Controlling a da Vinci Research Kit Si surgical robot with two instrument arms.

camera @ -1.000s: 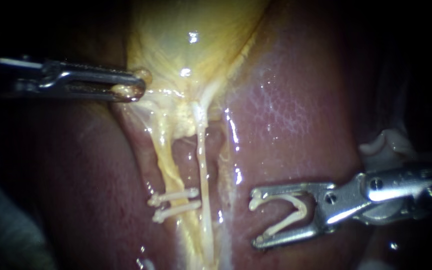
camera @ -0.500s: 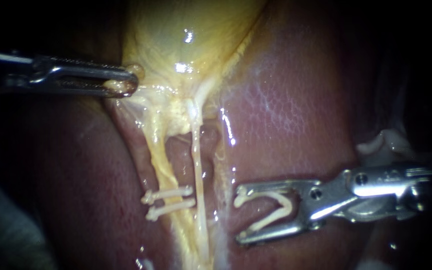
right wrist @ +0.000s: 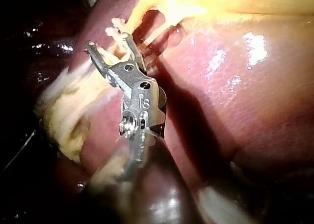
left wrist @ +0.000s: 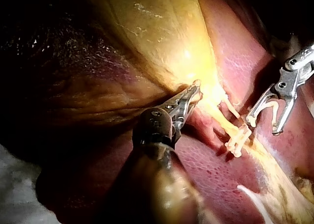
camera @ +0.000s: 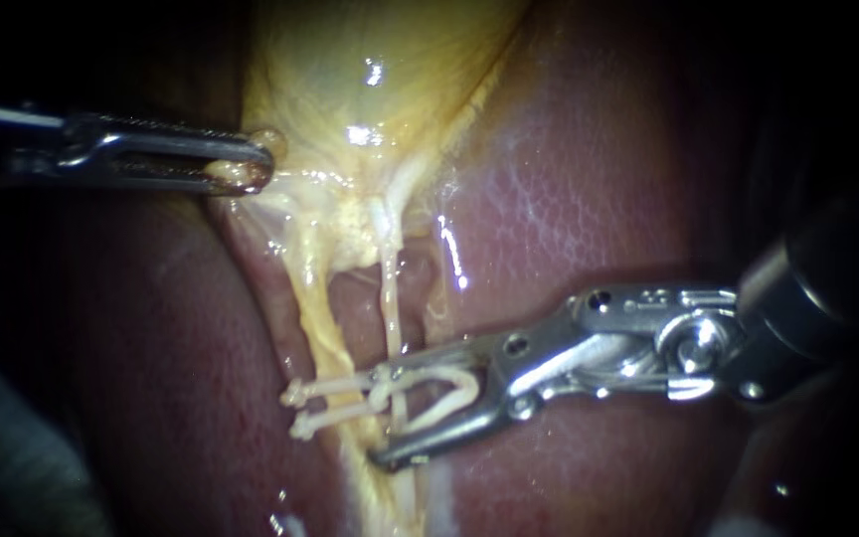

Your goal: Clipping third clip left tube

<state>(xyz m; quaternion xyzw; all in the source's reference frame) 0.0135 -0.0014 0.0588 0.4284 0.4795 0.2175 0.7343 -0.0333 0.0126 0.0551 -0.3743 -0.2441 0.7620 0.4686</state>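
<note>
Beside the two clips [camera: 340, 384] on the left tube [camera: 314, 308], the right instrument's tool [camera: 378, 418], spread around an open clip [camera: 439, 410], is held crosswise, that tube just ahead.

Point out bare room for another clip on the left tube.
Free: the left tube between the gallbladder and the two clips. Crowded: at those clips, where the right instrument holds its loaded clip.
</note>
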